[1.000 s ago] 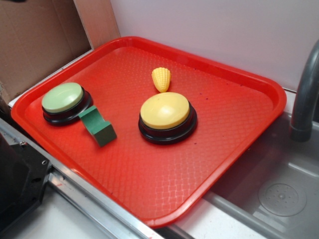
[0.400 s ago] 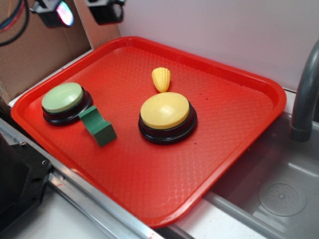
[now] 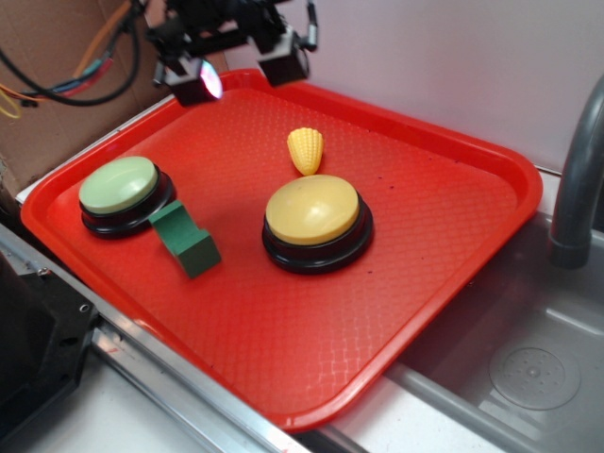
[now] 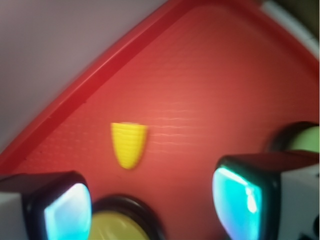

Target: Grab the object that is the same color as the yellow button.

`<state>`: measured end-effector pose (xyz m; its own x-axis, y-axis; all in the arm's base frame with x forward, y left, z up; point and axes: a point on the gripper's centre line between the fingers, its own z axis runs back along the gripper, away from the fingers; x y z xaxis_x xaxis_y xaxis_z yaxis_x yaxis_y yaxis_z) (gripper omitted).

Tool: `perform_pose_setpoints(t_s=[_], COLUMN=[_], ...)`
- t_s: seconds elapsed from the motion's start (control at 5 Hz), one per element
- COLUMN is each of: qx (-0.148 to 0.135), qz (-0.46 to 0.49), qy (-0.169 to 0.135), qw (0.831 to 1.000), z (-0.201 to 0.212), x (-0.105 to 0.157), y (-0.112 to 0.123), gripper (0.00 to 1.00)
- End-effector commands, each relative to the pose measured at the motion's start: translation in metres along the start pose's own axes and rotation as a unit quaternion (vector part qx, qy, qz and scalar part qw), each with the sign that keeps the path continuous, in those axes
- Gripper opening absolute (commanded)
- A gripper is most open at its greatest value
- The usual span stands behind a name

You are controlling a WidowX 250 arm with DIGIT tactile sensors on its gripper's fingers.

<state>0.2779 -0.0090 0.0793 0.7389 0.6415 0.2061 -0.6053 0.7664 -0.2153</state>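
Observation:
A small yellow corn cob lies on the red tray, just behind the yellow dome button on its black base. My gripper hangs open above the tray's back left corner, well left of the corn and clear of it. In the wrist view the corn cob lies ahead, slightly left of the midpoint between my two glowing fingertips, with the yellow button low between them. Nothing is held.
A pale green dome button on a black base sits at the tray's left, with a green block beside it. A cardboard wall stands at the back left. A grey sink and faucet lie to the right.
My gripper has come into view from the top left and moved down and right, toward the tray's back corner. The objects on the tray have not moved.

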Motion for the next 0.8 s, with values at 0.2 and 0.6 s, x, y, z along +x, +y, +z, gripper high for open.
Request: perform_pose_setpoints(t_s=[0.2, 0.6], qx=[-0.004, 0.008], qz=[0.041, 0.037], qy=[-0.056, -0.041], qw=[0.998, 0.998], z=[-0.049, -0.062], x=[0.037, 0.036], y=[-0.01, -0.006], gripper=[1.0, 0.0])
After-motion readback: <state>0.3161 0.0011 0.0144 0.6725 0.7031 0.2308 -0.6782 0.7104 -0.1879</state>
